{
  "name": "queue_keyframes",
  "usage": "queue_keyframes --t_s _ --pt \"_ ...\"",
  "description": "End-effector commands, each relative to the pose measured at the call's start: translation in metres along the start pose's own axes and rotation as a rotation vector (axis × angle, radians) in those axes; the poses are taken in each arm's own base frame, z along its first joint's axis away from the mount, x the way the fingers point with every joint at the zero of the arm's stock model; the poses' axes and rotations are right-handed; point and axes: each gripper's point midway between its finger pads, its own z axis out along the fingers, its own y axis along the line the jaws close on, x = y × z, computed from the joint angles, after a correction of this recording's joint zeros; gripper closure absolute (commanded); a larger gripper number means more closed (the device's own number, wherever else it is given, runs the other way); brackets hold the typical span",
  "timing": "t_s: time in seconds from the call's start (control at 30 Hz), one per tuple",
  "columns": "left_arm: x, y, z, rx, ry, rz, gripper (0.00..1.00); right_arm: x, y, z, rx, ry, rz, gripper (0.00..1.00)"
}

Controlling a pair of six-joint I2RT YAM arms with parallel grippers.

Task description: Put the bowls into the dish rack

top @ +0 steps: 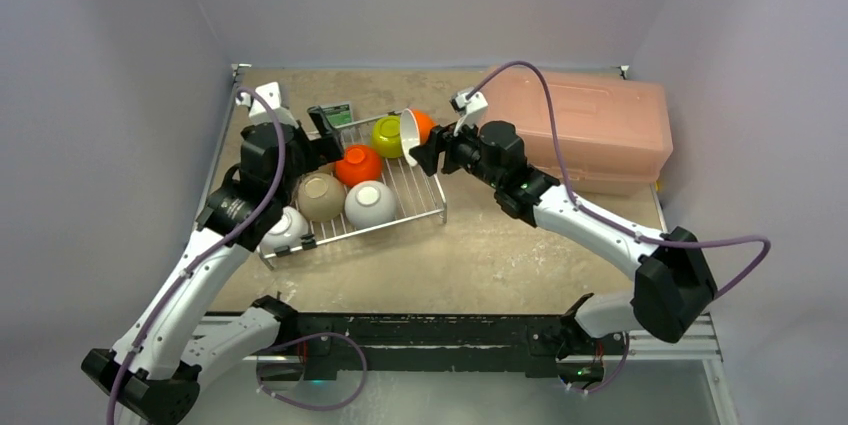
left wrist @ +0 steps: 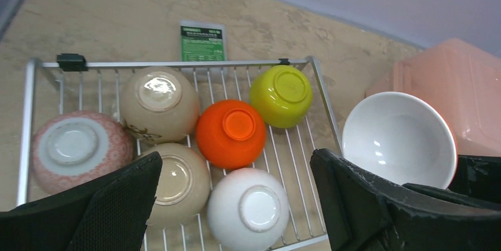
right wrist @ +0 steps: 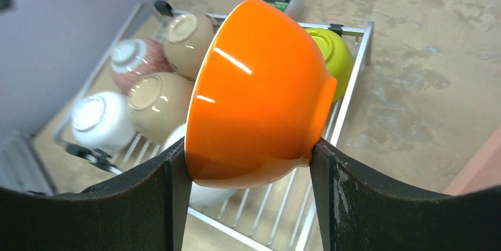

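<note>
Bowls: seven of eight are loaded, by my count. Below my L pincer point(left wrist: 235, 157), all upside down in the flat silver wire dish rack point(left wrist: 118, 64), I see:
- pink-speckled round bowl point(left wrist: 74, 144)
- two glossy beige bowls, far one point(left wrist: 159, 103) and near one point(left wrist: 174, 183)
- plain glossy orange bowl point(left wrist: 230, 133)
- lime-green bowl point(left wrist: 282, 94)
- two white bowls point(left wrist: 248, 207), on the near side

L pincer is spread wide w/ nothing in it, hanging above the rack's far side.

The one left is the orange round bowl w/ white inside point(right wrist: 260, 91). My R pincer point(right wrist: 248, 150) is pinching it across rim and foot. It's tipped on its side in the air, w/ the white inside facing the L pincer. It hangs by the rack's right rim, just beside the lime-green bowl, and isn't set down.

No other loose bowl on the mottled beige surface point(top: 500, 245) in any view, so I'd call this approx. the last placement. Bare wires show below the R pincer, between the plain orange bowl and the right rim, and I reckon the held bowl fits there. Still to do: turn it over, lower it, let go.
</note>
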Motion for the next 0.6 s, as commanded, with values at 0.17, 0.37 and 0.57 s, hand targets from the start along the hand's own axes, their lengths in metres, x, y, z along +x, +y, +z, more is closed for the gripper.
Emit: queue_keyframes --t_s 0.17,0.37,0.57 --pt "0.001 0.042 -0.013 -0.160 -0.028 0.106 0.03 -0.004 0.001 0.033 0.068 0.022 -0.377 0.69" --pt "0.013 0.041 -0.016 -0.118 -0.025 0.082 0.03 0.006 0.001 0.048 0.106 0.089 -0.544 0.71" --pt "0.021 0.053 -0.018 -0.158 -0.013 0.095 0.03 0.026 -0.015 0.066 0.161 0.195 -0.698 0.71"
